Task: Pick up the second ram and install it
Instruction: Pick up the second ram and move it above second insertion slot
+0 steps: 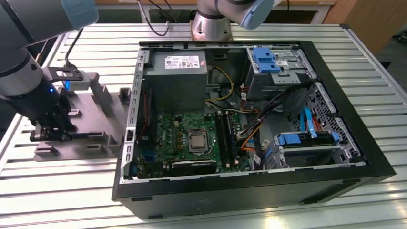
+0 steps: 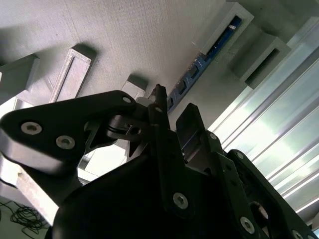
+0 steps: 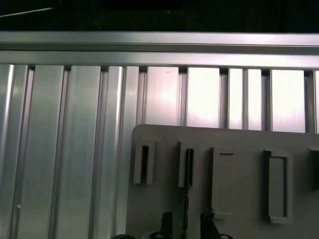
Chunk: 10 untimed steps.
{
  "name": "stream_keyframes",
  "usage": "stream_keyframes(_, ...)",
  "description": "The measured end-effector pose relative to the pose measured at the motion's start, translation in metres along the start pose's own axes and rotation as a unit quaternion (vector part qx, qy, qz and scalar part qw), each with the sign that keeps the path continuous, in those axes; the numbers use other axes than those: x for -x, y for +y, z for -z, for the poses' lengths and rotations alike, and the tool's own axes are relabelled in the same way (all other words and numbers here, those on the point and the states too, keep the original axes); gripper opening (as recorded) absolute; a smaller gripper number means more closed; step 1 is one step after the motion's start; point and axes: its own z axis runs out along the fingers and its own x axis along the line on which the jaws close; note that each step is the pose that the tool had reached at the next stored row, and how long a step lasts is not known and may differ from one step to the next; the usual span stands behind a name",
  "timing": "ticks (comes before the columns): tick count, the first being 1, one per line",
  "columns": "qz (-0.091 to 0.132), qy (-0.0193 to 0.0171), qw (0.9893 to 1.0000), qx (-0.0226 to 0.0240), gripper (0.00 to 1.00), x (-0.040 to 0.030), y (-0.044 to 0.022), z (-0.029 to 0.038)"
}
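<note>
Claw (image 1: pixel 49 134) sits low over the gray holder tray (image 1: pixel 95 143) at the exterior view's left, beside the open computer case (image 1: pixel 356 162). My fingers (image 3: pixel 166 221) are spread, gripping nothing. Second ram (image 2: pixel 199 62) stands on edge in a tray slot, its near end between my fingertips in the second wrist view.

The second ram (image 2: pixel 199 63) is a thin, narrow blue circuit board with small dark parts along its face. It stands on its long edge in a slot of a grey holder (image 1: pixel 89 148), not lying flat. In the first wrist view it shows edge-on as a thin dark line (image 3: pixel 189 167), one end between the spread fingers of the hand (image 3: pixel 186 221). The holder lies at nine o'clock from the computer case (image 1: pixel 254 195).
</note>
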Motion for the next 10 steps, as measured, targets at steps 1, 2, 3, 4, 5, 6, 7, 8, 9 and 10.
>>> stream_keyframes(1,0.000,0.0000,1.0000,0.0000,0.36,0.0000,0.0000,0.0000)
stream_keyframes(2,0.000,0.0000,1.0000,0.0000,0.36,0.0000,0.0000,0.0000)
stream_keyframes(3,0.000,0.0000,1.0000,0.0000,0.34,0.0000,0.0000,0.0000)
stream_keyframes(4,0.000,0.0000,1.0000,0.0000,0.34,0.0000,0.0000,0.0000)
stream_keyframes(5,0.000,0.0000,1.0000,0.0000,0.27,0.0000,0.0000,0.0000)
stream_keyframes(6,0.000,0.0000,1.0000,0.0000,0.27,0.0000,0.0000,0.0000)
stream_keyframes(7,0.000,0.0000,1.0000,0.0000,0.27,0.0000,0.0000,0.0001)
stream_keyframes(8,0.000,0.0001,1.0000,0.0001,0.27,0.0000,0.0000,0.0010)
stream_keyframes(9,0.000,0.0000,1.0000,0.0000,0.27,0.0000,0.0000,0.0015)
stream_keyframes(10,0.000,-0.0001,1.0000,-0.0001,0.27,0.0000,0.0000,0.0014)
